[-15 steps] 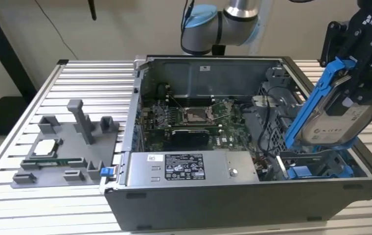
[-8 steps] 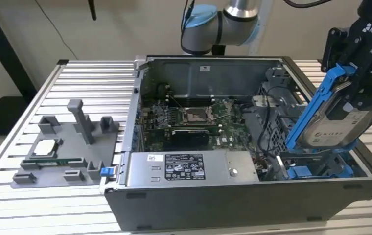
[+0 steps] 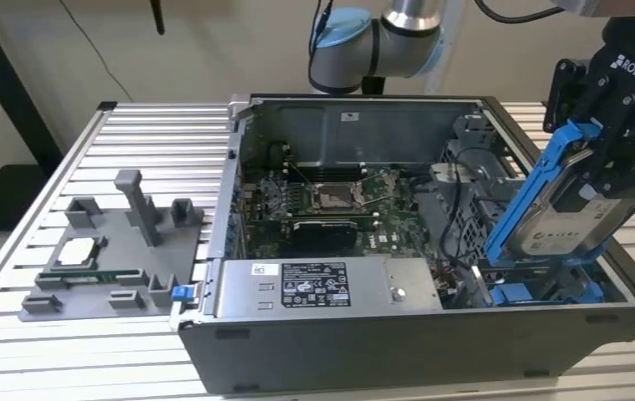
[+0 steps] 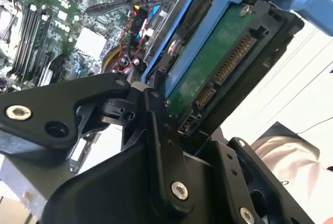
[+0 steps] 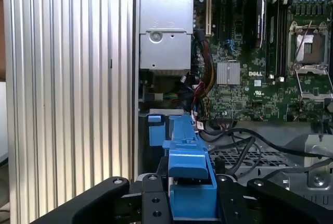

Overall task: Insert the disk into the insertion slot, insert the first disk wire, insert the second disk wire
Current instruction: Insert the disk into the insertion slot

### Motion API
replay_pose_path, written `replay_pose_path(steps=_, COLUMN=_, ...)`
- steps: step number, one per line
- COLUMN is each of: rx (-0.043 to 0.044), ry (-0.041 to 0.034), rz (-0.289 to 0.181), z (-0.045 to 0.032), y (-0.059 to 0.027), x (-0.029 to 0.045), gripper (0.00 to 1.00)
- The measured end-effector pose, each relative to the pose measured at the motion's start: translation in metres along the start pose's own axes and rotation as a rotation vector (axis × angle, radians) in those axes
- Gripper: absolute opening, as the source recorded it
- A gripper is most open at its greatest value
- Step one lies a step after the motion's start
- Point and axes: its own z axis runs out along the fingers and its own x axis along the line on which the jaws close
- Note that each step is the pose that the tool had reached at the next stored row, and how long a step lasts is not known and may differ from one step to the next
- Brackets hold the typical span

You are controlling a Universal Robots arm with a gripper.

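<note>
My gripper (image 3: pixel 587 171) is shut on the disk (image 3: pixel 557 213), a silver drive with a white label in a blue carrier frame. It holds the disk steeply tilted over the exterior view's right end of the open computer case. The disk's lower end hangs just above the insertion slot (image 3: pixel 541 292), a grey cage with blue fittings. In the second wrist view the disk's green underside and connectors (image 4: pixel 218 62) face the camera, clamped at the gripper (image 4: pixel 192 130). In the first wrist view the blue carrier (image 5: pixel 190 166) sits between the black fingers (image 5: pixel 151 203), above a blue fitting (image 5: pixel 156 129).
The case (image 3: pixel 407 351) stands on a slatted aluminium table (image 3: pixel 128 150). Inside are the power-supply box (image 3: pixel 317 288), the motherboard with its CPU socket (image 3: pixel 334 196), and loose black cables (image 5: pixel 244 146) beside the cage. A grey fixture with small parts (image 3: pixel 106 259) lies at the exterior view's left.
</note>
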Motion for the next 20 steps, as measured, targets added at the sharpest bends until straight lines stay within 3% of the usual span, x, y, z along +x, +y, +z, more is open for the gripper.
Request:
replay_pose_path(steps=6, rx=0.0, ry=0.0, rz=0.0, z=0.0002, y=0.0, x=0.0, gripper=0.0)
replay_pose_path(steps=20, rx=0.0, ry=-0.0001, rz=0.0, z=0.0133, y=-0.0027, x=0.0, gripper=0.0)
